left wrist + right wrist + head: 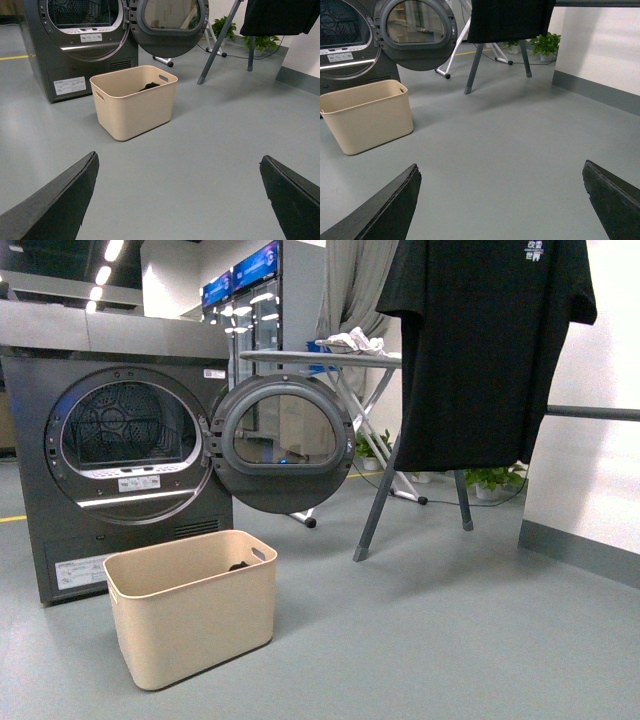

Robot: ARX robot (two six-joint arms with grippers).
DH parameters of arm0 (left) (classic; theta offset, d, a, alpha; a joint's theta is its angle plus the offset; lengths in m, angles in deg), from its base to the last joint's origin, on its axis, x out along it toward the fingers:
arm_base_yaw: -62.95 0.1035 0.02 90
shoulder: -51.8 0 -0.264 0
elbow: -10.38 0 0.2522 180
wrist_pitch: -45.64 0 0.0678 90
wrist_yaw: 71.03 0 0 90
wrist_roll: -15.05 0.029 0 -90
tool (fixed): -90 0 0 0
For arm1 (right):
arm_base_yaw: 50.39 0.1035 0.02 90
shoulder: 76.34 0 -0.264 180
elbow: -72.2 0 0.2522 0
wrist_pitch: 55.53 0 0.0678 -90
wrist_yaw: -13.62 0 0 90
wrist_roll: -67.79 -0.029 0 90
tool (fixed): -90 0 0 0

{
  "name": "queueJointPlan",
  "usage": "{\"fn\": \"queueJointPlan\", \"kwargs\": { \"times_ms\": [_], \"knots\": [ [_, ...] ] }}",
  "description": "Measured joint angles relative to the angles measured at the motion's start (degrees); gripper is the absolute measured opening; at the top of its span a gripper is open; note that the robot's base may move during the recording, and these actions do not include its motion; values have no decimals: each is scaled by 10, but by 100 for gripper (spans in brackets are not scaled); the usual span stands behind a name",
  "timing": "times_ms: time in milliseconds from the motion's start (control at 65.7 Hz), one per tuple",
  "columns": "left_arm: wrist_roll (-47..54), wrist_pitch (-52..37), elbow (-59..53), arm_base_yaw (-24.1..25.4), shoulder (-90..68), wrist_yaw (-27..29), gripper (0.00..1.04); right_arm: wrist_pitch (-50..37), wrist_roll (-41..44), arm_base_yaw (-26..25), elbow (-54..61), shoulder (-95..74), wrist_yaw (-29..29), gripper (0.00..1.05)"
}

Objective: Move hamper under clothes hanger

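Jaws left and right stand wide apart, empty. The hamper looks light, stiff and smooth-sided; its slot handle seems the surest hold.

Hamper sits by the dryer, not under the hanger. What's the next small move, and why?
Probably advance toward the hamper and lower both arms to its rim: it stands before the dryer, apart from the clothes hanger, and the left tool and right tool are open, empty, short of it.
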Motion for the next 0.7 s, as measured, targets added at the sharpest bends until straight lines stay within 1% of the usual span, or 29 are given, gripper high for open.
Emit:
{"fn": "queueJointPlan", "kwargs": {
  "times_ms": [700],
  "knots": [
    [0,0,0,0,0,0,98,0,0,0,0,0,0,97]
  ]
}}
